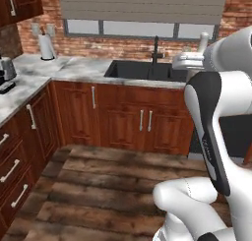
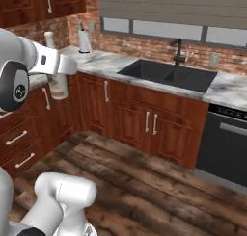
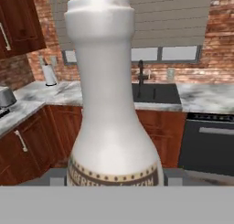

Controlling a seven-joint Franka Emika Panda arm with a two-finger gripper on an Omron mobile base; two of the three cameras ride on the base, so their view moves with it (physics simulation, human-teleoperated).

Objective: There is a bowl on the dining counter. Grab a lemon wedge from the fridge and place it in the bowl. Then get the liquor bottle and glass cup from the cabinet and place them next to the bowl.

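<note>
Gripper (image 3: 114,181) clamped on the liquor bottle (image 3: 109,109), which stands upright in it, carried high in the air above the wooden floor (image 1: 113,186) and in front of the marble counter (image 1: 74,68). Set into that counter, the dark sink (image 2: 169,75) looks bare inside, a black faucet (image 2: 178,49) behind it.

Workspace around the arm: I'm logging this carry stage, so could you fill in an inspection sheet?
Surface: grey-white marble counter with dark sink.
Job's things: pale whitish narrow-necked liquor bottle, upright, held off the counter.
Clutter: white paper towel roll; grey toaster.
End effector: closed on the bottle.
Cables: nothing seen.
Surroundings: brick wall, reddish-brown wooden cabinets, black dishwasher, plank floor.
</note>
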